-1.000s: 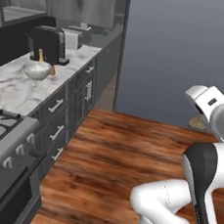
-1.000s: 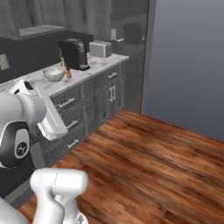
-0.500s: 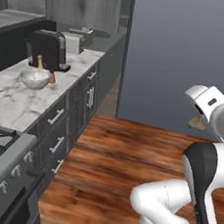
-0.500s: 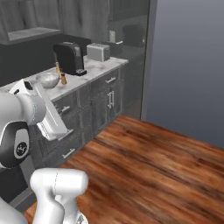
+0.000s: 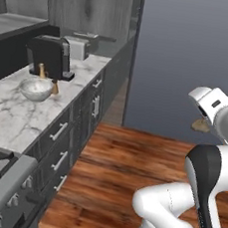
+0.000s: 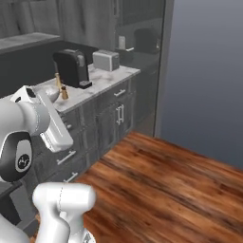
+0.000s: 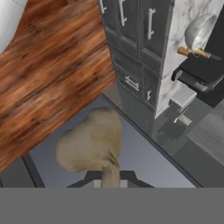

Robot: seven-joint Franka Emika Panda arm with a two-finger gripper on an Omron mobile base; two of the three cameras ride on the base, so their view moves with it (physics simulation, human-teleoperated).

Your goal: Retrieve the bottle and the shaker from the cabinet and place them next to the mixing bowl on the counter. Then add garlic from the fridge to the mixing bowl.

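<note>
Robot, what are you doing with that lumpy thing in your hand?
The robot's gripper is shut on the garlic, carried above the wooden floor. On the marble counter the mixing bowl waits, with the bottle and the shaker already beside it. The garlic is not in the bowl yet.

The counter (image 5: pixel 16 112) is seen as polished white marble with grey veins. The floor (image 6: pixel 166 185) is made of glossy reddish wood. The garlic (image 7: pixel 89 142) looks matt tan.
</note>
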